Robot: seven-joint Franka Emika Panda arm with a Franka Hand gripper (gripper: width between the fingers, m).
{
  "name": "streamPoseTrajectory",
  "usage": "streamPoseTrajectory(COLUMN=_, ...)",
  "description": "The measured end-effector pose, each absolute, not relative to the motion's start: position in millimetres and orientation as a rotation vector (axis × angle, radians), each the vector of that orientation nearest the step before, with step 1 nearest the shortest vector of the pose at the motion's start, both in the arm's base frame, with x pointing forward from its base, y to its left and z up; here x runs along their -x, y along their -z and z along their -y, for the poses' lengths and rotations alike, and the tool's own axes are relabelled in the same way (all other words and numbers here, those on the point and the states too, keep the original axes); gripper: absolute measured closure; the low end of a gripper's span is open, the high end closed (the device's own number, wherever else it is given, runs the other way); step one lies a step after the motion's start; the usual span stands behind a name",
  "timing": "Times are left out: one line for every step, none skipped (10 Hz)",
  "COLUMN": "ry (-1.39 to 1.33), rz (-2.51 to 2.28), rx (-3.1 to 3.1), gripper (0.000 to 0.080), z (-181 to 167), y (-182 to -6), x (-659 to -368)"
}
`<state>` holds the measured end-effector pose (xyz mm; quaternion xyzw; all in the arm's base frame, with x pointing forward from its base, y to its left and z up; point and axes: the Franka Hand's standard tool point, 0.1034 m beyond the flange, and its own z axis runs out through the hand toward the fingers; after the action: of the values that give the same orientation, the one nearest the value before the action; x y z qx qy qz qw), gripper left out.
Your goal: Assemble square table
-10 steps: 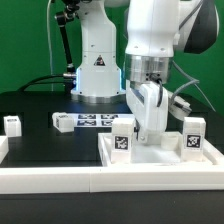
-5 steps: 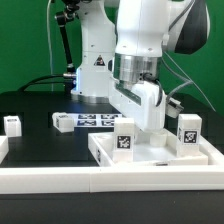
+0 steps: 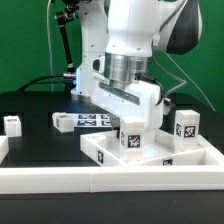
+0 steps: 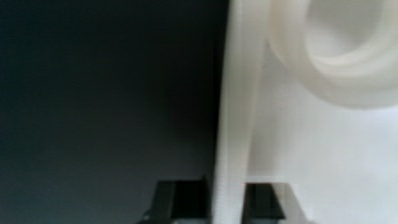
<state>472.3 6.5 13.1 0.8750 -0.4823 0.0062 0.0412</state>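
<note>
White plastic between the fingers (image 4: 178, 203): grasps the tabletop (image 3: 165, 151) by its raised rim with the pincer (image 4: 221, 203), seemingly to drag it across the surface (image 3: 30, 105).

A green backdrop (image 3: 22, 40) fills the room well behind the fingers (image 4: 180, 203). Beneath them spreads a black table (image 3: 35, 108), evenly lit.

No words or numbers can be read. Black-and-white square tags are carried by the tabletop (image 3: 100, 150), by one leg (image 3: 12, 124), by another leg (image 3: 187, 126) and by the marker board (image 3: 98, 120).
</note>
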Motion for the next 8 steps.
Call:
streamPoseTrajectory(ry=-0.02, rz=1.373, rx=-2.728, gripper=0.0728, z=2, y=-13.6, x=-473)
streamPoseTrajectory(ry=-0.023, rz=1.333, rx=-2.743, gripper=0.0728, z=7, y=-14.3, x=-473)
streamPoseTrajectory(ry=-0.022, rz=1.206, rx=-2.793, gripper=0.0728, z=11, y=-15.5, x=-475)
streamPoseTrajectory(ry=-0.031, rz=1.115, rx=-2.822, gripper=0.0728, z=17, y=-17.7, x=-478)
streamPoseTrajectory(ry=-0.047, rz=1.034, rx=-2.85, gripper=0.0728, z=20, y=-18.8, x=-480)
streamPoseTrajectory(ry=-0.055, rz=0.952, rx=-2.877, gripper=0.0728, z=23, y=-19.7, x=-481)
streamPoseTrajectory(ry=-0.059, rz=0.88, rx=-2.899, gripper=0.0728, z=25, y=-20.3, x=-482)
streamPoseTrajectory(ry=-0.062, rz=0.813, rx=-2.916, gripper=0.0728, z=27, y=-20.7, x=-483)
